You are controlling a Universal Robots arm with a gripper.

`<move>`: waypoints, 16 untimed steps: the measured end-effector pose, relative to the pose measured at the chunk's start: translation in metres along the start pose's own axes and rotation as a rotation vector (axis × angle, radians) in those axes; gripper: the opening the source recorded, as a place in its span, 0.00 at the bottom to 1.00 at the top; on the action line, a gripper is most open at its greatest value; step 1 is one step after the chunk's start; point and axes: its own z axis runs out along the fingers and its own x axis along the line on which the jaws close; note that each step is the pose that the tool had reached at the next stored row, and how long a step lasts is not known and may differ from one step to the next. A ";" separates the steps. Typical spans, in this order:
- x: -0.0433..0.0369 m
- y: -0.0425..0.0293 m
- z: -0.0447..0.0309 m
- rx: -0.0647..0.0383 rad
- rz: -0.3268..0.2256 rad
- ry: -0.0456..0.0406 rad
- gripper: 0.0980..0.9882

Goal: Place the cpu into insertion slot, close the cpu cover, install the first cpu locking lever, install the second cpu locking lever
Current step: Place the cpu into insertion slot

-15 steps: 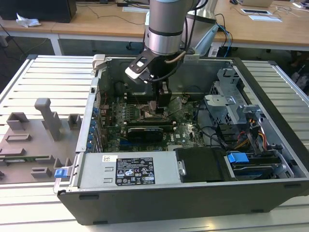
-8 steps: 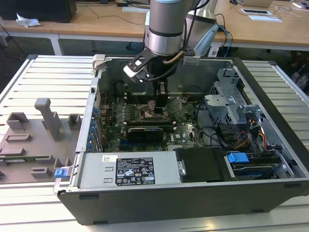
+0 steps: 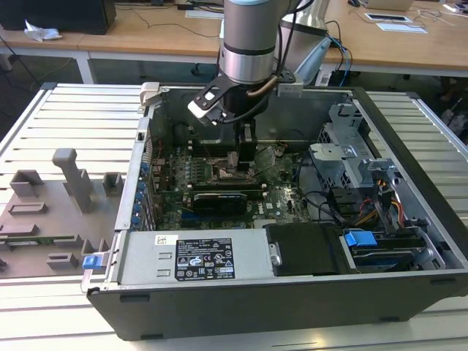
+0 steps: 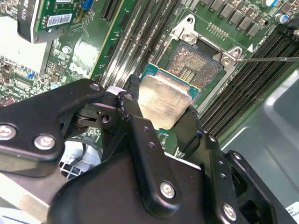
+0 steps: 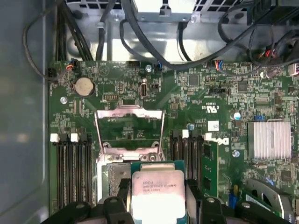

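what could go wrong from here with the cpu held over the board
1. The gripper grips the cpu by two edges above the insertion slot. In the second wrist view the chip looks offset from the slot, so a misaligned descent could land a corner on the contacts.
2. The cpu cover is flipped open right beside the cpu in the first wrist view, so the chip or a finger might catch on it.

One cpu [image 5: 158, 189], one insertion slot [image 4: 194, 70], one cpu cover [image 5: 130, 112].
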 end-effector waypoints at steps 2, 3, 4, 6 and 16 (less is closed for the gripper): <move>0.0062 -0.0003 -0.0003 0.000 0.000 0.0000 0.50; 0.0099 -0.0005 -0.0005 0.000 0.000 0.0000 0.50; 0.0122 -0.0005 -0.0006 0.000 0.000 0.0000 0.50; 0.0167 -0.0007 -0.0003 0.000 0.000 0.0001 0.50; 0.0246 -0.0129 0.0266 0.000 0.000 0.0001 0.50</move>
